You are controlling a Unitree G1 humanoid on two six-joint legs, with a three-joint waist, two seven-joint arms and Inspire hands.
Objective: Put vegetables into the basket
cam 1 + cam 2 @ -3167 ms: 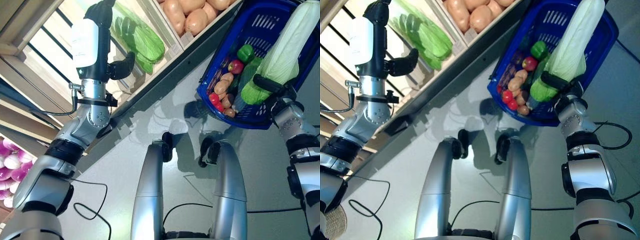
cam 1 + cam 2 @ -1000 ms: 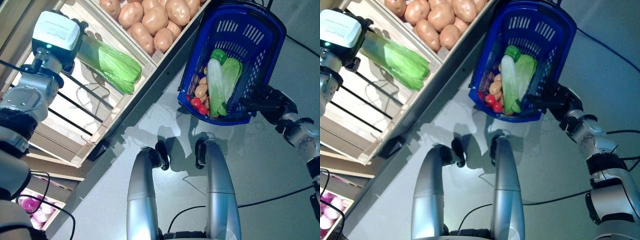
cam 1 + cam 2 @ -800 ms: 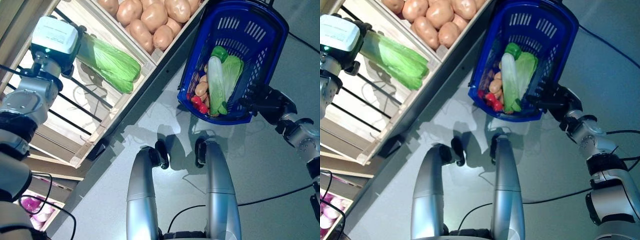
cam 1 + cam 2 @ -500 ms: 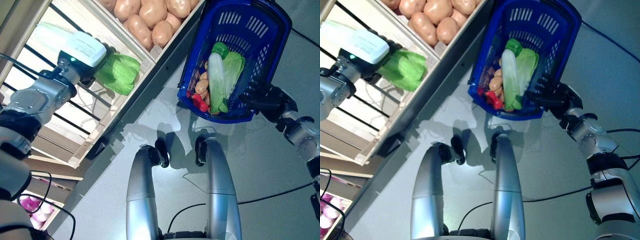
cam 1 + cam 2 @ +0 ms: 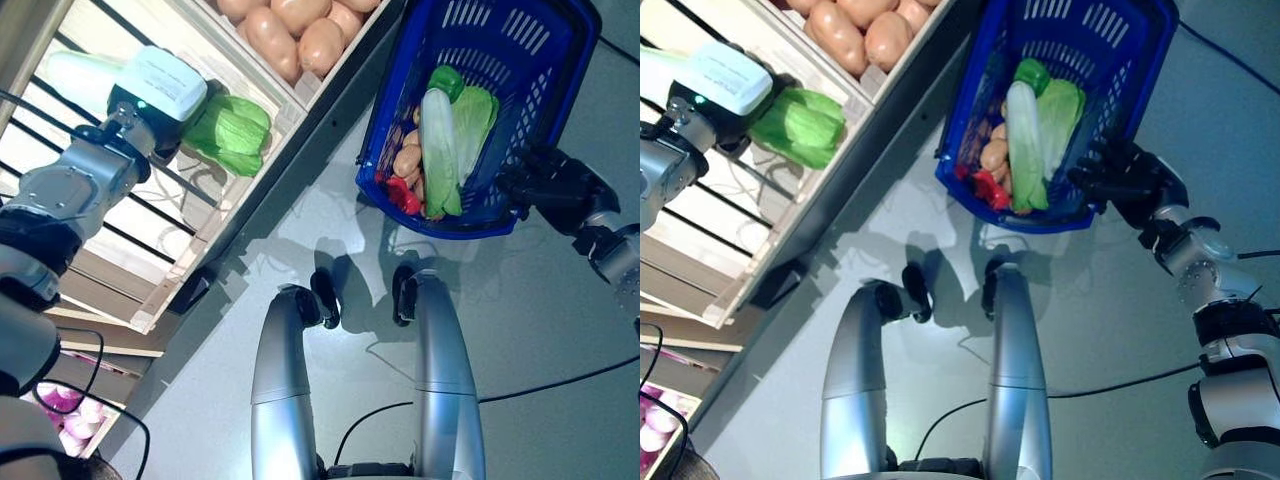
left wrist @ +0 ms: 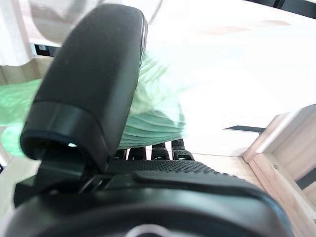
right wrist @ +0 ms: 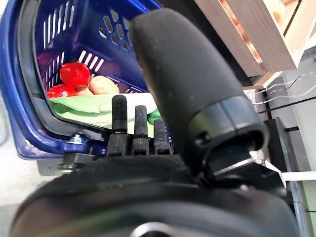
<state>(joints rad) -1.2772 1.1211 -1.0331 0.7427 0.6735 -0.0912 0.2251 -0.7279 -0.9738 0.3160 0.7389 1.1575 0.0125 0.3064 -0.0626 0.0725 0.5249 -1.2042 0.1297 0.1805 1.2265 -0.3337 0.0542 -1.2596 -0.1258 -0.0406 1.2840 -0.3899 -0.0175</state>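
The right wrist view shows what the head views cannot: the right robot hand (image 7: 148, 148) has its thumb and fingers open at the dark rim of the blue basket (image 7: 29, 74), not grasping it, with red peppers (image 7: 74, 75) and a potato just inside the wall. From the head, that hand (image 5: 1130, 180) sits at the basket's near right edge, and the basket (image 5: 520, 40) shows against the grey floor (image 5: 540, 330), beside the shelf front.

Inside the basket lies a long pale-green cabbage (image 5: 440, 140) across the other produce, with a green pepper (image 5: 445, 80) at its far end and potatoes and red peppers by the left wall.

The left wrist view shows the left robot hand (image 6: 94, 89) with its thumb over a leafy green cabbage (image 6: 153, 113) and the fingers under it, open around it. The head views place this hand (image 5: 150, 95) over a wooden shelf crate (image 5: 240, 215), the cabbage's green leaves (image 5: 230, 135) sticking out past the hand, well apart from the basket.

Farthest back, the next crate holds a heap of potatoes (image 5: 300, 30).
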